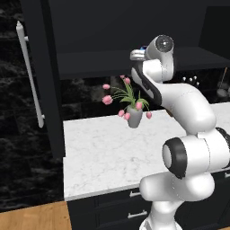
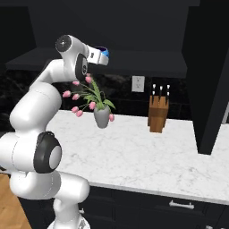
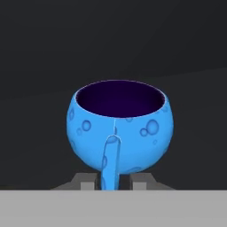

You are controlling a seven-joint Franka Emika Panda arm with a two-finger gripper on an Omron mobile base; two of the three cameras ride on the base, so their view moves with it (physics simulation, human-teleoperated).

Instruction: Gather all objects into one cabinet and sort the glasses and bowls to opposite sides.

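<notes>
Blue mug (image 3: pixel 119 126), round with a dark inside, sits right in front of the hand (image 3: pixel 114 181), whose fingers pinch narrowly on its handle-like strip at the dark cabinet shelf (image 1: pixel 99 63). Below lies a white marble bench (image 1: pixel 103 152) with a vase of pink tulips (image 1: pixel 133 110) under the arm and a knife block (image 2: pixel 158 112) by the black wall.

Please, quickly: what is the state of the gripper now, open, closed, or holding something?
Gripper: closed on the handle of the small blue mug, holding it up at the cabinet shelf.
</notes>
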